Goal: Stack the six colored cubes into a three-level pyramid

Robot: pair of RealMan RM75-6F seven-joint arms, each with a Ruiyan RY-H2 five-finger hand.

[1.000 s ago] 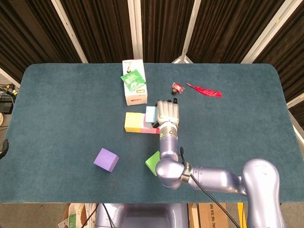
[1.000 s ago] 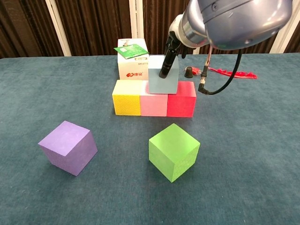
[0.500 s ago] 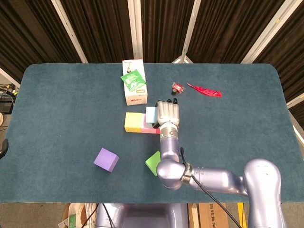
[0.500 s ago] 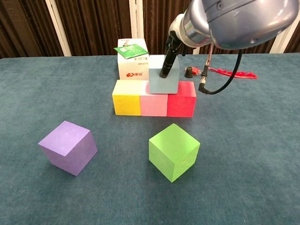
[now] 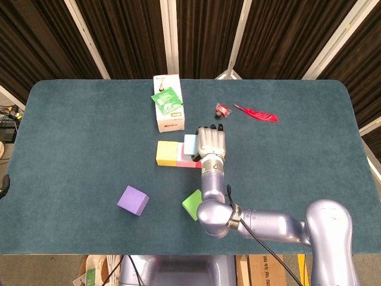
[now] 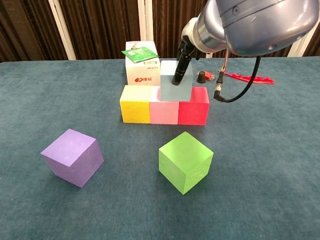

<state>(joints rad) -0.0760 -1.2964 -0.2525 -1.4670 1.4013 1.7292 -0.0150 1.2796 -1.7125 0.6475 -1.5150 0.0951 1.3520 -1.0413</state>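
the robot's right hand (image 5: 212, 142) grips a light blue cube (image 6: 176, 87) over a row of three cubes at the middle of the teal table (image 5: 71, 143), a dark finger (image 6: 180, 71) pressed down its front face in the chest view. the blue cube sits above the seam between the pink cube (image 6: 164, 111) and the red cube (image 6: 193, 111), and whether it rests on them or hangs just above cannot be told. a yellow cube (image 6: 135, 109) touches the pink one on the left end of the row. nearer the robot, a green cube (image 6: 185, 161) stands alone, turned corner-on, and a purple cube (image 6: 73, 156) lies well apart to its left. behind the row stands a white carton (image 5: 167, 108) with a green packet (image 5: 166, 101) on top. to the right of the carton lie a small black cap (image 6: 201, 76), a small red item (image 5: 222, 109) too small to make out, and a red feather (image 5: 257, 113). the right arm (image 5: 274, 226) enters from the lower right of the head view, a black cable (image 6: 240, 90) looping off its wrist. of the left hand only a dark fingertip appears, at the left edge of the head view.
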